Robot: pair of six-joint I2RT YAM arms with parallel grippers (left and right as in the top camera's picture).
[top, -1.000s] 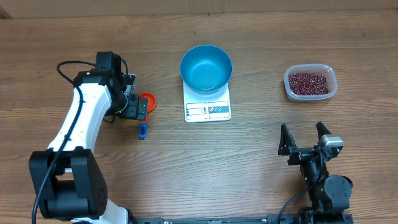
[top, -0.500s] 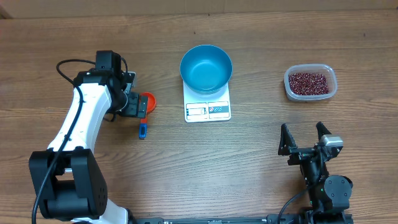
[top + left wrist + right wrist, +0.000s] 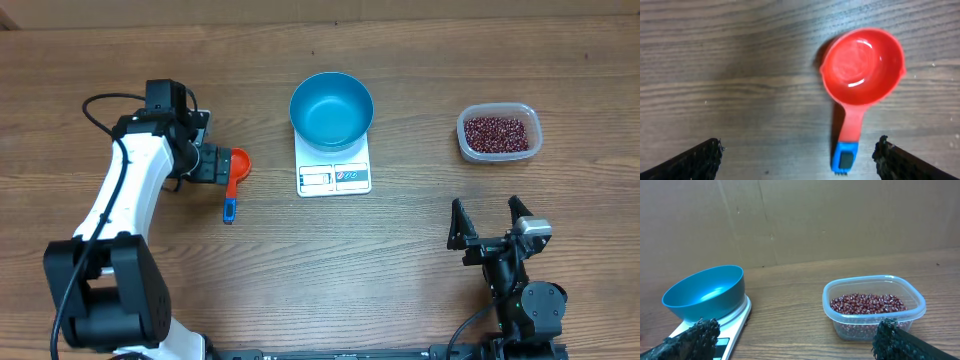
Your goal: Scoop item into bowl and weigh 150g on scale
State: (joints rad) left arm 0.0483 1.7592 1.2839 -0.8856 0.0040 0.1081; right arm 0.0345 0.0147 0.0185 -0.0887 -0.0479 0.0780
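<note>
The blue bowl (image 3: 331, 110) stands empty on the white scale (image 3: 334, 177) at the table's middle. Dark red beans (image 3: 496, 131) fill a clear tub (image 3: 530, 148) at the right. A red scoop (image 3: 236, 163) with a blue handle tip lies left of the scale. My left gripper (image 3: 213, 165) hovers open just left of the scoop; in the left wrist view the scoop (image 3: 862, 60) lies empty, its handle between the spread fingers, close to the right one, with my gripper (image 3: 797, 160) touching nothing. My right gripper (image 3: 487, 210) rests open near the front edge, facing the bowl (image 3: 705, 292), scale (image 3: 737, 320) and beans (image 3: 867, 302).
A brown cardboard wall (image 3: 800, 220) stands behind the table. The left arm's black cable (image 3: 100, 105) loops over the table at the far left.
My left gripper has shifted a little forward, uncovering more of the scoop's handle. The scoop, bowl, tub and right arm stay where they were.
</note>
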